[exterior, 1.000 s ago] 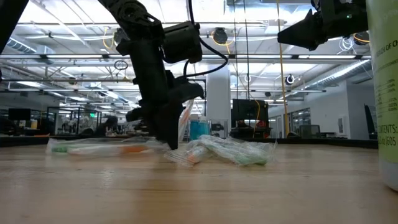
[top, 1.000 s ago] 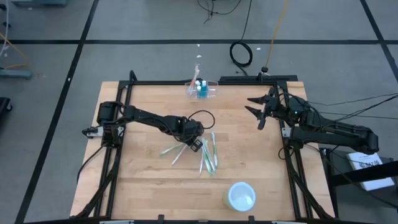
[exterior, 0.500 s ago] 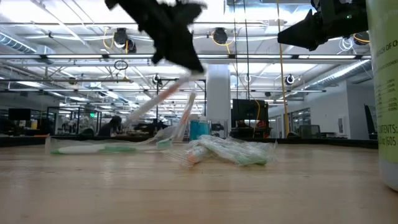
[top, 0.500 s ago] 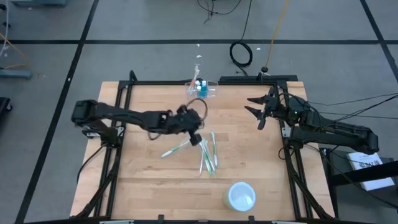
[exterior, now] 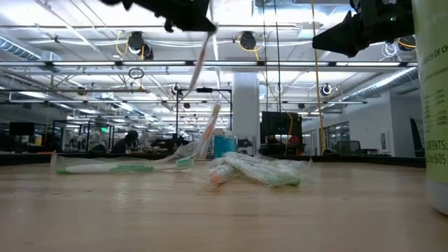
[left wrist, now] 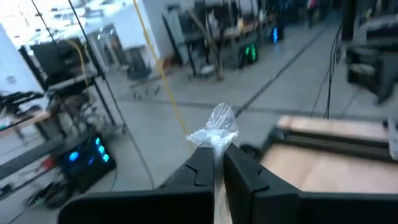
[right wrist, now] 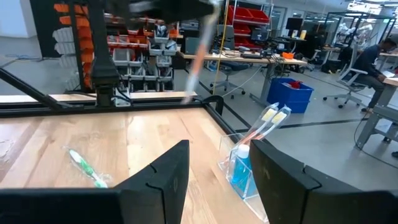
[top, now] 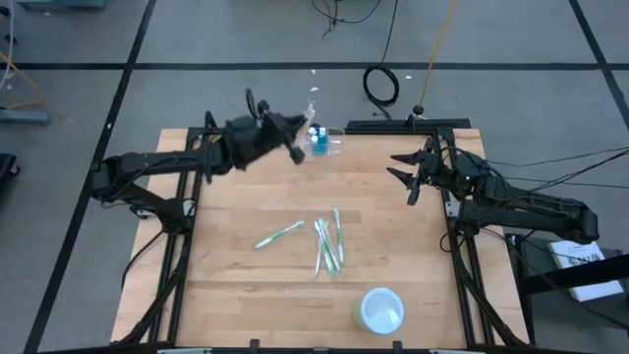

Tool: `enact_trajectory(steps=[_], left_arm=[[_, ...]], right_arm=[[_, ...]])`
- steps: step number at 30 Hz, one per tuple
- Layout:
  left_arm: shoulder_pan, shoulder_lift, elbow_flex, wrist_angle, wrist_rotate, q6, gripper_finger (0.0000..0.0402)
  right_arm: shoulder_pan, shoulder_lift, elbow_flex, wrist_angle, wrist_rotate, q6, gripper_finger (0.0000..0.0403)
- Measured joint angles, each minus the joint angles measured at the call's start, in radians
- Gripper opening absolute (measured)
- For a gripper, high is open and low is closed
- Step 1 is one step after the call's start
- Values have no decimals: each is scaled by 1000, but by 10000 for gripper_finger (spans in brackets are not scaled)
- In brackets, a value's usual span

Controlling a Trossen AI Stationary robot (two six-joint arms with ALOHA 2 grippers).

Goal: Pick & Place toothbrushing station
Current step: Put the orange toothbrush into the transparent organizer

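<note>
The toothbrushing station [top: 324, 141] is a clear holder at the table's far edge. It holds a blue item and upright toothbrushes, also seen in the right wrist view [right wrist: 245, 167]. My left gripper [top: 296, 149] is raised just left of the station, shut on a wrapped toothbrush [exterior: 199, 59]. My right gripper [top: 405, 177] stands open and raised over the table's far right, touching nothing. A green toothbrush [top: 280, 235] and several wrapped ones [top: 329, 246] lie flat on the table's middle. My left gripper pinches the wrapped toothbrush between its two fingers near one end; the crumpled wrapper end [left wrist: 216, 132] sticks out past the fingertips. The fingers lie about level, across the brush. The rest of the brush [right wrist: 195, 68] hangs slanting below them, lifted clear of the table.
A pale tub with a white lid [top: 380, 309] stands near the table's front edge, right of the middle. A black frame [top: 206, 133] runs along the table's sides and far edge. Bare wood lies at the front left.
My left gripper has risen from the toothbrushes at the table's middle and gone toward the far edge, up to the station, tipping from pointing down to level. It has lifted one wrapped toothbrush clear; the others have stayed on the table.
</note>
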Motion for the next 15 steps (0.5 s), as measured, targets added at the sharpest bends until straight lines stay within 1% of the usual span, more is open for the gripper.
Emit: enact_trajectory(steps=[3,6,9,13,15], left_arm=[[113,25,-58,187,164,-8,8],[204,64,-116,374,263,-39,5],[285,110,-150,468,302,-79,6],[352,189,-157,483,352,-138,10],[370,243,-157,524,385,-155,5]], right_arm=[[0,0,0,0,0,0,160],[0,0,0,0,0,-2,160],[0,0,0,0,0,-4,160],[0,0,0,0,0,-4,160],[0,0,0,0,0,-4,160]])
